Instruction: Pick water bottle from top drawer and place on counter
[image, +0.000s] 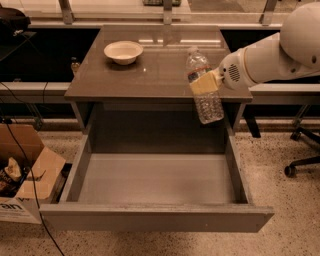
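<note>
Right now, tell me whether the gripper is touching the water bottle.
Touching. In the camera view the gripper has its fingers pressed across the water bottle, holding it aloft at the counter edge.

The hand (205, 83) grips the water bottle (210, 108) above the table's (160, 72) right front edge. A bowl (123, 51) sits far left. The top drawer (156, 179) is open.

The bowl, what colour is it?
Cream-white bowl, camera view; gripper holds water bottle at counter's front edge.
</note>
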